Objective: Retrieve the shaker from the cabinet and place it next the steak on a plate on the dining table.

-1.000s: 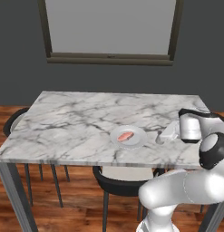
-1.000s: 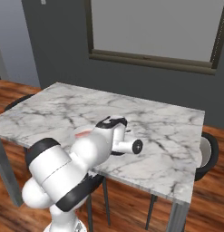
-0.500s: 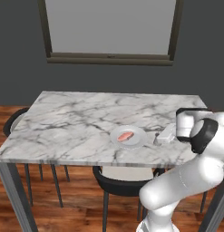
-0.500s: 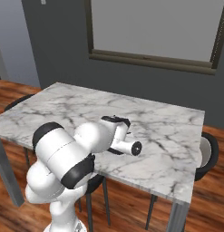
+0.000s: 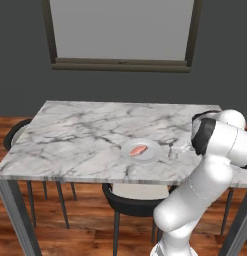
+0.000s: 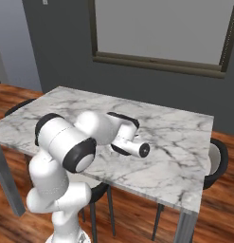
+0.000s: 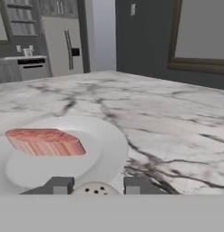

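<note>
Gripper [image 7: 96, 186] clamped on small cream perforated-top shaker [image 7: 95, 189], low on marble surface [image 7: 177, 122] beside round white plate [image 7: 109, 149] with pinkish steak [image 7: 44, 141]. Placing step; letting go looks next.

Steak [image 5: 139, 149] on plate [image 5: 154, 155] (marble table [image 5: 80, 135])

In the hand view the shaker [image 7: 95, 189] shows just its perforated top between the fingertips [image 7: 59, 186], its body cut off below (grip contact unclear). The plate [image 7: 109, 149] runs off the left edge. From the right base view the arm hides the plate.
</note>
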